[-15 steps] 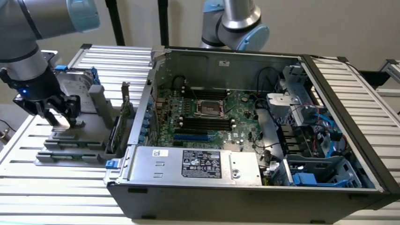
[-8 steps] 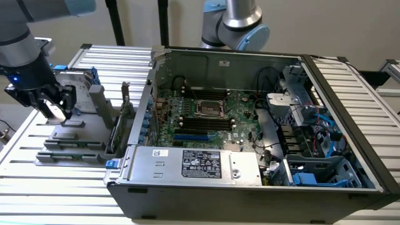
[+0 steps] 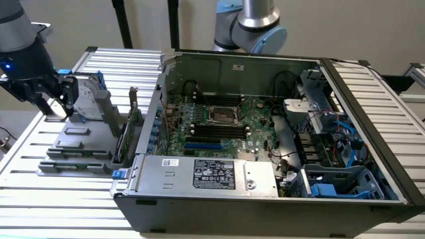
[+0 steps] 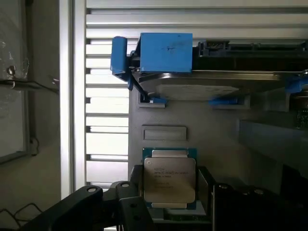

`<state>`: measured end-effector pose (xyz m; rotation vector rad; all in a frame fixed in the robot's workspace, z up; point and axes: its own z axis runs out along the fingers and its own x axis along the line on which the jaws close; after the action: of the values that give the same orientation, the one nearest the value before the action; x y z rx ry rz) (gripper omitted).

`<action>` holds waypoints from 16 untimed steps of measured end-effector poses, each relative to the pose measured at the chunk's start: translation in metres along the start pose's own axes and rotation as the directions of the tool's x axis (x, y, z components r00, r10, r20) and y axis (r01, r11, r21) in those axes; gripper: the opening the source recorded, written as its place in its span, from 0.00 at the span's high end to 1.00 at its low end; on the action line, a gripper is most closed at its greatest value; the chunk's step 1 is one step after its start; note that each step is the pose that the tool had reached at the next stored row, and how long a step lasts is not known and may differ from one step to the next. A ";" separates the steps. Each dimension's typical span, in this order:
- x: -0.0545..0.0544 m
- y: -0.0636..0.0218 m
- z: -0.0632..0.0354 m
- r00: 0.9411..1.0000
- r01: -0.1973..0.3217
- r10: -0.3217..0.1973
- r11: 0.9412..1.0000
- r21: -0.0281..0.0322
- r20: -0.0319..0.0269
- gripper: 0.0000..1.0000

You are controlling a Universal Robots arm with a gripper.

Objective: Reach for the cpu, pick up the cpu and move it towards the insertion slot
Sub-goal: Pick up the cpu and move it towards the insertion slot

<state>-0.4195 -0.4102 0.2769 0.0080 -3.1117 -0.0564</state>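
Arm (image 3: 23, 47) at exterior view's left, gripper (image 3: 56, 107) pointing down

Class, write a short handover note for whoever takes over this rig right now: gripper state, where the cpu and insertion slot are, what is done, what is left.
Gripper: raised above the grey holder on the exterior view's left, holding the cpu.
Cpu: between the gripper's fingers, above the holder, near the hard drive, outside the computer case.
Insertion slot: on the board inside the case, well away from the gripper.
Done: the reach and the pick-up.
Left: cpu not yet moved to the slot.
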 end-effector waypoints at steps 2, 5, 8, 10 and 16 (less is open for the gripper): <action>-0.003 0.0003 -0.0093 1.000 0.000 0.000 1.000 0.000 0.000 0.45; -0.010 0.0006 -0.0230 1.000 0.000 0.000 1.000 0.000 0.000 0.45; -0.019 0.0010 -0.0370 1.000 0.000 0.000 1.000 0.000 0.000 0.45; -0.027 0.0010 -0.0464 1.000 0.000 0.000 1.000 -0.001 -0.001 0.45; -0.054 0.0012 -0.0746 1.000 0.000 0.000 1.000 -0.006 -0.002 0.45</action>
<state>-0.3638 -0.4115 0.3500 0.0081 -3.1091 -0.0653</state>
